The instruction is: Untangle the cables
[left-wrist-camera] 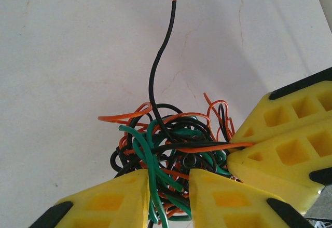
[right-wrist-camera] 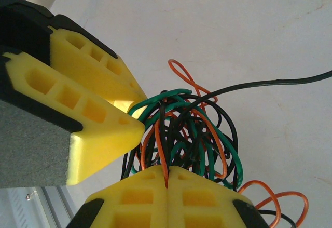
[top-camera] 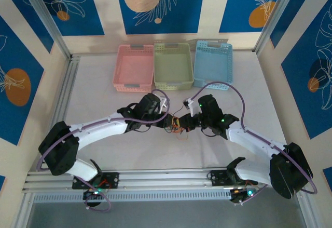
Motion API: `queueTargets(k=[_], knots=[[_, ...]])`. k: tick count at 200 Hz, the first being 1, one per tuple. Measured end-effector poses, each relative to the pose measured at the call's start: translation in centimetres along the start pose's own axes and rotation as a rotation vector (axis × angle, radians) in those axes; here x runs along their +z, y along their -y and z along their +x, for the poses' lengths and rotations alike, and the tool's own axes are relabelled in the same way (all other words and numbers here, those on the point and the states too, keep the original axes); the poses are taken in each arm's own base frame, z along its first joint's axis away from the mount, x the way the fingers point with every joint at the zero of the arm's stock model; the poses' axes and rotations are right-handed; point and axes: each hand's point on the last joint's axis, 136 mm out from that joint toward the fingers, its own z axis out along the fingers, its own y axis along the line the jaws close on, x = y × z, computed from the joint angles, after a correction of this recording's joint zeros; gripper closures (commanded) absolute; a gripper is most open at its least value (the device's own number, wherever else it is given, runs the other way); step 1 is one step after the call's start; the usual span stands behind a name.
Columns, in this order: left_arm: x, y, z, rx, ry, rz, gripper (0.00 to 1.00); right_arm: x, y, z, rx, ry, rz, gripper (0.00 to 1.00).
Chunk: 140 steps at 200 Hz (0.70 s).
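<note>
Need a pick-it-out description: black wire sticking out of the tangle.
Above the white table, the left gripper and right gripper meet at a tangle of black, orange and green wires. The black wire is the lone strand leaving it in one long free tail, bare-tipped; the rest stay looped.

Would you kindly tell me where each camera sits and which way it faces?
Top: above and behind, looking down at the table; both arms show.
Left wrist: looks along the left tool at the wires it is closing on.
Right wrist: looks along the right tool, shut on wires.
Shared: all see the wires; each wrist view catches the other tool.
</note>
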Motion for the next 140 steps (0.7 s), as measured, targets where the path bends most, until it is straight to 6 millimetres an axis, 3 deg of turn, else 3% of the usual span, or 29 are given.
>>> queueTargets(k=[62, 92, 140], knots=[[0.1, -0.3, 0.1, -0.003, 0.0, -0.009, 0.86, 0.0, 0.0, 0.0, 0.0, 0.0, 0.0, 1.0], [0.0, -0.6, 0.1, 0.005, 0.008, -0.026, 1.0, 0.0, 0.0, 0.0, 0.0, 0.0, 0.0, 1.0], [-1.8, -1.0, -0.3, 0.013, 0.064, -0.053, 1.0, 0.0, -0.1, -0.3, -0.006, 0.011, -0.007, 1.0]])
